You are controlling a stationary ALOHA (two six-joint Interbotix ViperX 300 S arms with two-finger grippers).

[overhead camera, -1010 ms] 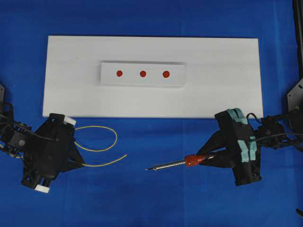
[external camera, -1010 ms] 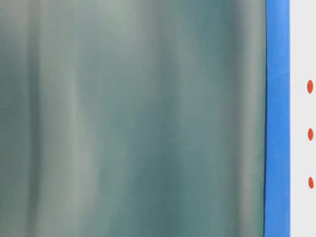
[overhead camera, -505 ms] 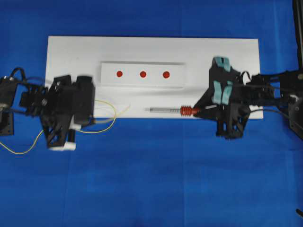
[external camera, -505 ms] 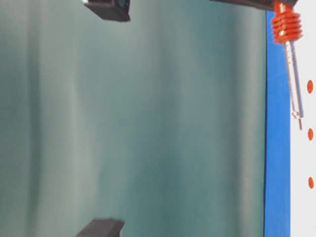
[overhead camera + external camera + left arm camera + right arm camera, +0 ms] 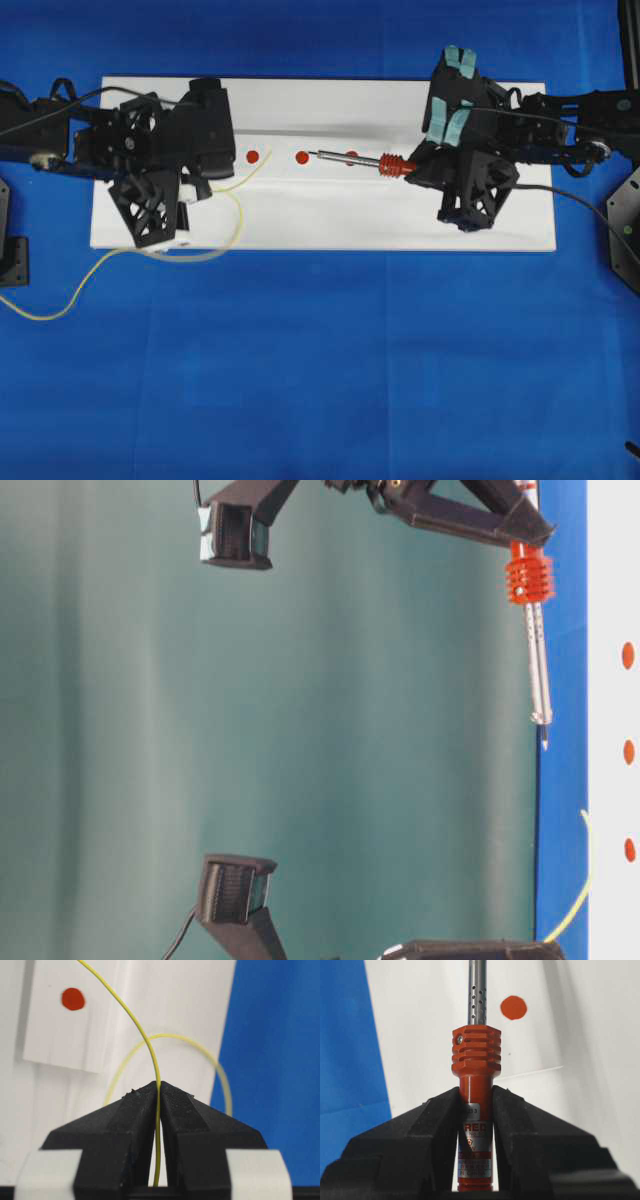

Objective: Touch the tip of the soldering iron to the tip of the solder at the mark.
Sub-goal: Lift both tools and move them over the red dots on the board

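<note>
My right gripper [image 5: 412, 170] [image 5: 476, 1092] is shut on the orange-red handle of the soldering iron [image 5: 393, 165] [image 5: 476, 1055] [image 5: 529, 578]. Its silver shaft crosses the right red mark [image 5: 351, 157]; its tip lies just right of the middle mark [image 5: 302, 156]. My left gripper [image 5: 207, 187] [image 5: 159, 1085] is shut on the yellow solder [image 5: 243, 174] [image 5: 145, 1040] [image 5: 580, 880]. The solder's free end sits between the left mark [image 5: 252, 155] [image 5: 73, 998] and the middle one. A short gap separates the two tips. In the table-level view the iron hangs above the board.
The marks sit on a raised white block [image 5: 300, 172] on a white board [image 5: 320, 215] over blue cloth. The solder's long tail loops off the board's front edge to the left [image 5: 60, 300]. A black cord [image 5: 585, 200] trails from the right arm.
Both arms have moved from the board's front edge to the raised block. The iron's tip and the solder's end now lie near the middle mark.
</note>
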